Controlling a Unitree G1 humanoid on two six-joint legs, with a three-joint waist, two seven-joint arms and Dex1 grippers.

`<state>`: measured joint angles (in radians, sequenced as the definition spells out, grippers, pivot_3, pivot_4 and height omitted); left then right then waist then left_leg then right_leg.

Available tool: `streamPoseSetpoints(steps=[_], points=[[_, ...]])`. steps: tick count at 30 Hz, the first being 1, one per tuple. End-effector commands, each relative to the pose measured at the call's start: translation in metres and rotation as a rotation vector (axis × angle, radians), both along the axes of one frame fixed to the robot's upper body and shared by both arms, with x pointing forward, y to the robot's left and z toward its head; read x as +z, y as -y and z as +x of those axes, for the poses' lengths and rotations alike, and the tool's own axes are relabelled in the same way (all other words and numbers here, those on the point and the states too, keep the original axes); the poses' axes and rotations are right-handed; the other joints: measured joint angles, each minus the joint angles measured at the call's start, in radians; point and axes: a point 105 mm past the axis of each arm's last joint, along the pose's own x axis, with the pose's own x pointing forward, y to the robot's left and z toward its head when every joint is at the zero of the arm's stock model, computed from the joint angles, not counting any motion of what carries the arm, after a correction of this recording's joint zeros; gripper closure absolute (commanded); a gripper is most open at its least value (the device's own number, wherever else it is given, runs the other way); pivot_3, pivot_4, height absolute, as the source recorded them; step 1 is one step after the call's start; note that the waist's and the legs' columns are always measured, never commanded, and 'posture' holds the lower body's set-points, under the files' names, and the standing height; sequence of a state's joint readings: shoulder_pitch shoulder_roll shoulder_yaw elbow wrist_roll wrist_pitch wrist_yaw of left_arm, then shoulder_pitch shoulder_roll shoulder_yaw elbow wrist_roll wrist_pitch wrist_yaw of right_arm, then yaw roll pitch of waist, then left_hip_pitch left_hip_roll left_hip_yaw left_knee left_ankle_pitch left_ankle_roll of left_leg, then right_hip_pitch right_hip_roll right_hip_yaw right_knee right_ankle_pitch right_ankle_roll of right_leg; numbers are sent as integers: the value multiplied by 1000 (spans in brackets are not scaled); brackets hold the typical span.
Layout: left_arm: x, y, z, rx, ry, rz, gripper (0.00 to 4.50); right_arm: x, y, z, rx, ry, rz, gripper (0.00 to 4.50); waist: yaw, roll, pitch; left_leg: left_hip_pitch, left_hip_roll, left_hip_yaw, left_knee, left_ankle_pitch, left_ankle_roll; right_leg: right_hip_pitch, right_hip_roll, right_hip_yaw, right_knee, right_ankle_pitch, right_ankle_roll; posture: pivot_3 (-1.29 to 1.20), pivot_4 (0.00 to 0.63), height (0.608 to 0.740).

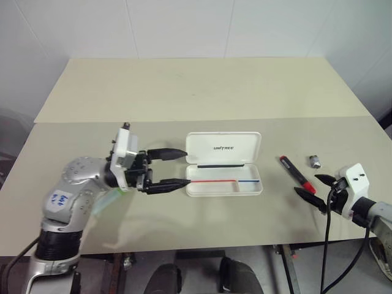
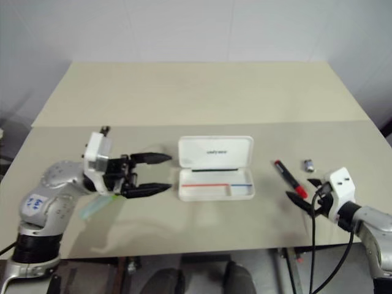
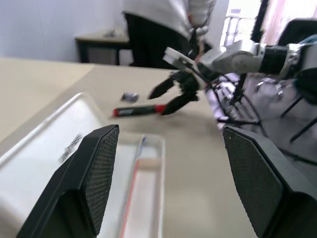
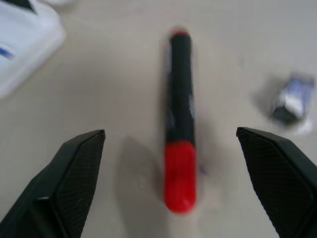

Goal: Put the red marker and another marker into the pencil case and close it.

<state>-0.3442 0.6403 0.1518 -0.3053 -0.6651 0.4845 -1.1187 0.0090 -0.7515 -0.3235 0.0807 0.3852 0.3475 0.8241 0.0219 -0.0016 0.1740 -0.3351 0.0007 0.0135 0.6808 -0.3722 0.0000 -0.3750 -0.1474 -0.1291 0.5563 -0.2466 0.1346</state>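
White pencil case (image 1: 223, 164) lying open mid-bench (image 1: 202, 98), lid flat behind the tray, red-and-blue stripe showing inside. Red marker (image 1: 293, 174) resting on the bench well right of the case, small grey object (image 1: 315, 162) just beyond it. Right tool (image 1: 314, 189) spread wide and empty, hovering at the marker's near red end. Left tool (image 1: 173, 167) also parted, holding nothing, fingertips pointing at the case's left edge. Pale green marker (image 2: 98, 205) partly hidden beneath the left arm.

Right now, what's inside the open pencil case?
The pencil case holds no marker: its tray shows a thin red-and-blue stripe and bare white plastic. The red marker lies on the table beside it.
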Motion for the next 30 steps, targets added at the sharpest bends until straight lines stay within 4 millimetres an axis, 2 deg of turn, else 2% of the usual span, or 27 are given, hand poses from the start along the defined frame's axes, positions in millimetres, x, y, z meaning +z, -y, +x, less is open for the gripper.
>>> streamPoseSetpoints(steps=[1, 5, 8, 16, 18, 20, 27, 30], points=[[4, -7, -7, -1, 11, -7, 932, -11, 1, 8, 15, -10, 2, 0, -7, -2, -1, 1, 0, 0, 0, 0, 0, 0, 0, 1, 0, 0, 0, 0, 150, 740], [0, -10, -7, 9, 5, -1, 932, -19, -3, 16, 51, -26, 17, 0, -21, -6, -3, 1, 0, 0, 1, 0, 0, 1, 0, 2, 0, 2, 0, 0, 150, 740], [-7, -15, -6, 25, -1, 13, 901, -20, -15, 24, 106, -16, 46, 558, -28, -6, -4, 3, 1, 0, 2, 0, 0, 2, 0, 4, 0, 3, -1, 0, 150, 740], [-14, -16, -9, 24, -14, 26, 901, -18, -22, 29, 141, -2, 55, 3385, -36, -6, -4, 4, 8, 0, 0, 0, -3, 0, 7, 7, 0, 3, -3, 0, 150, 740], [-15, -16, -9, 23, -14, 28, 901, -17, -23, 29, 147, 6, 54, 3895, -36, -6, -4, 5, 9, 0, 0, -1, -5, 0, 8, 7, 0, 3, -4, 0, 150, 740], [-16, -16, -8, 23, -14, 29, 901, -15, -24, 30, 153, 19, 48, 3899, -36, -6, -4, 5, 10, 0, 0, -1, -5, 0, 9, 7, 0, 3, -5, 0, 150, 740], [-23, -25, -2, 48, -14, 41, 901, 35, -29, 29, 266, 223, 0, 3899, -28, -1, -1, 3, 14, 3, 0, -2, -7, -4, 14, 7, 0, 2, -8, 0, 150, 740], [-30, -29, 1, 67, -23, 42, 901, 64, -28, 30, 288, 331, -7, 3899, -22, 0, -1, 1, 14, 7, 0, -2, -7, -6, 14, 7, 0, 2, -8, 0, 150, 740]])
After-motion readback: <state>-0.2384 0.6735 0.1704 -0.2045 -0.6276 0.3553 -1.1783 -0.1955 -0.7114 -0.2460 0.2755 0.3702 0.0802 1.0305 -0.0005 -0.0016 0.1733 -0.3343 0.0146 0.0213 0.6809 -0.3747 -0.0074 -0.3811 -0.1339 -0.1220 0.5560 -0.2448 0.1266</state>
